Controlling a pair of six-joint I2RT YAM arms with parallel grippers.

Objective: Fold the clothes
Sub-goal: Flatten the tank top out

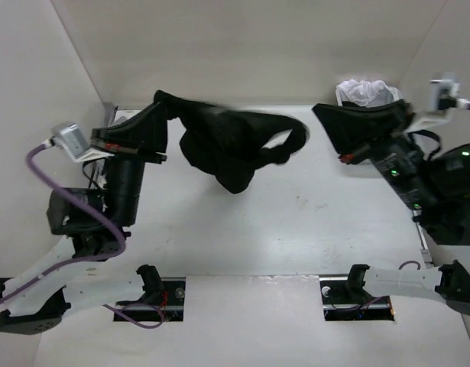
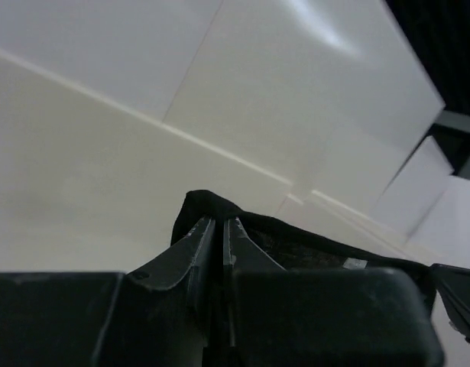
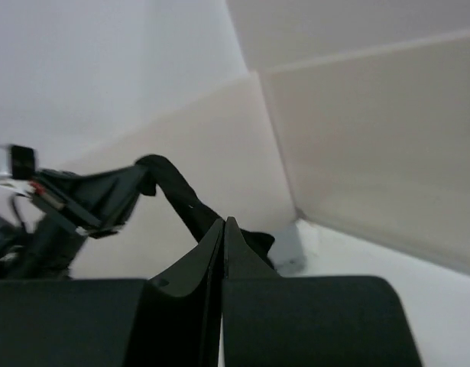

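The clothes, a black T-shirt [image 1: 227, 141], hang bunched above the back of the table, lifted at one end. That end is pinched in my left gripper [image 1: 160, 98], which is shut on it at the back left. In the left wrist view the black fabric [image 2: 319, 245] wraps over the tips of the left gripper [image 2: 219, 220]. My right gripper [image 1: 319, 111] is shut at the back right, just past the shirt's free end, with nothing seen between its jaws. From the right wrist, the shirt [image 3: 177, 195] slopes down behind the right gripper [image 3: 224, 220].
A heap of white and grey garments [image 1: 364, 92] lies in the back right corner, behind the right arm. A light grey cloth [image 3: 292, 251] sits in the far corner. White walls [image 1: 74, 69] close the table on three sides.
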